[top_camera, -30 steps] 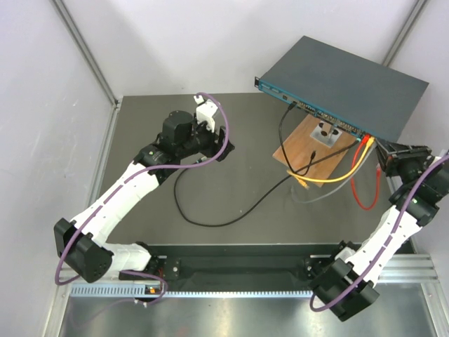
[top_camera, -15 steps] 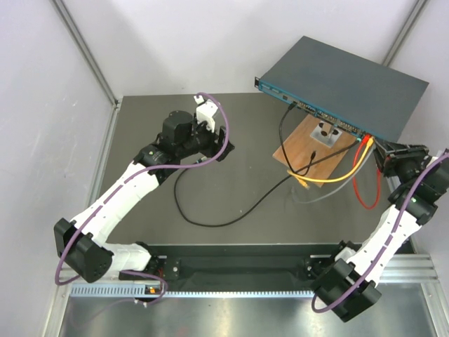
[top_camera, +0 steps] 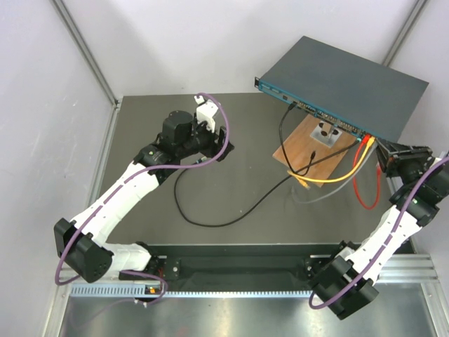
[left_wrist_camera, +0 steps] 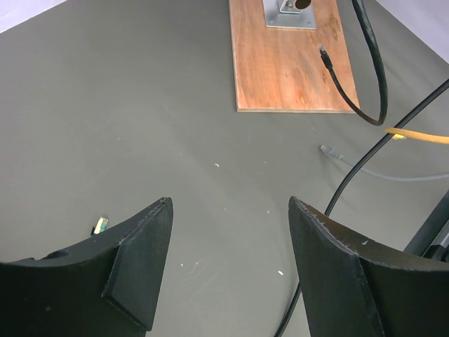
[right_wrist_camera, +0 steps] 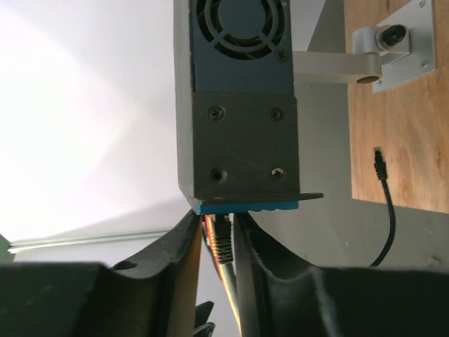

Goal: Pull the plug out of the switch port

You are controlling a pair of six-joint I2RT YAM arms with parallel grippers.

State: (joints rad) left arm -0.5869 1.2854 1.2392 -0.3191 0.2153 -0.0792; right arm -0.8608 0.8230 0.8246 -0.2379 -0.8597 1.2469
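Closing on the plug (right_wrist_camera: pixel 223 246) at the switch (right_wrist_camera: pixel 242 154) right end, right gripper (right_wrist_camera: pixel 219 219) not yet gripping it; then pull straight out, toward the near side, without twisting; left gripper (left_wrist_camera: pixel 231 267) open, idle.

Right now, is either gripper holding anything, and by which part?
The right gripper holds nothing yet; its fingers are closing around the plug's boot right at the teal face of the switch. The left gripper is open and holds nothing.
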